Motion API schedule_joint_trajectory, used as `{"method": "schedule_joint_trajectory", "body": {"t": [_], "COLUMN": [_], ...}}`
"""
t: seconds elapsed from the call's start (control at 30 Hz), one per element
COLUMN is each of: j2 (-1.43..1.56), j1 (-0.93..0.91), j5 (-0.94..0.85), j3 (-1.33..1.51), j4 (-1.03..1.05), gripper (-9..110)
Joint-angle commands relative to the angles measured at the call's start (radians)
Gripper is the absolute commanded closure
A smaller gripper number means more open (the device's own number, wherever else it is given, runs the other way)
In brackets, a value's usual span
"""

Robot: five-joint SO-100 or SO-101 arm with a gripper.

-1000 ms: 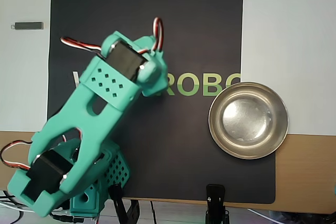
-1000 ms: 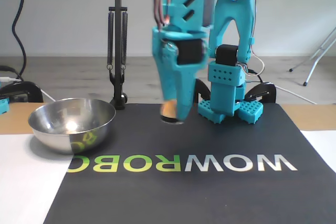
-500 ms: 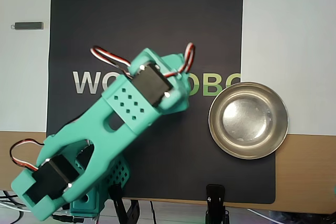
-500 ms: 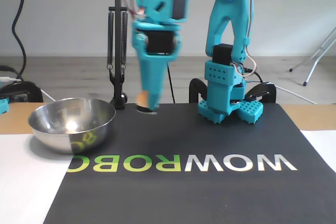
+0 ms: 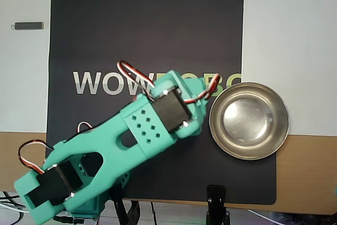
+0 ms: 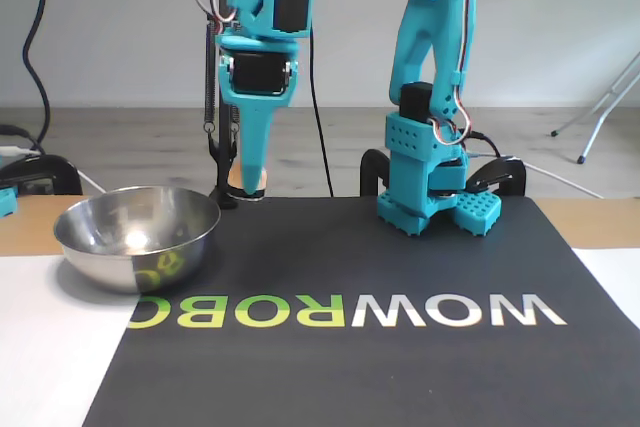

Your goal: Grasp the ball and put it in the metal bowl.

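Observation:
In the fixed view my teal gripper [image 6: 248, 190] points straight down, shut on the peach-orange ball [image 6: 256, 180], which peeks out between the fingertips. It hangs above the mat's back edge, just right of the metal bowl [image 6: 120, 247] and higher than its rim. The shiny bowl stands empty on the left, half on the mat. In the overhead view the arm's wrist covers the gripper and the ball. The wrist sits close to the left rim of the metal bowl [image 5: 217, 130].
A black mat [image 6: 400, 367] with WOWROBO lettering covers the table middle. The arm's base [image 6: 428, 192] stands at the mat's back. A black stand with springs [image 6: 222, 77] rises behind the gripper. A small grey bar [image 5: 28, 25] lies far left in the overhead view.
The arm has swung toward the bowl with the ball held, leftward in the fixed view and rightward in the overhead view, and the gripper has risen slightly.

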State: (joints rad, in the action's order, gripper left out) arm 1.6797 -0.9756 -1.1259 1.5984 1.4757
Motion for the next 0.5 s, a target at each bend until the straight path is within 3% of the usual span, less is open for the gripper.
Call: {"method": "schedule_joint_trajectory", "body": {"t": [0.0,0.47], "j2": [0.028,-0.051], "j1": [-0.031,-0.150], "j5": [0.000,0.006], "j3": [-0.032,-0.043], "j4": [-0.031,-0.098], "gripper": [77,77]}}
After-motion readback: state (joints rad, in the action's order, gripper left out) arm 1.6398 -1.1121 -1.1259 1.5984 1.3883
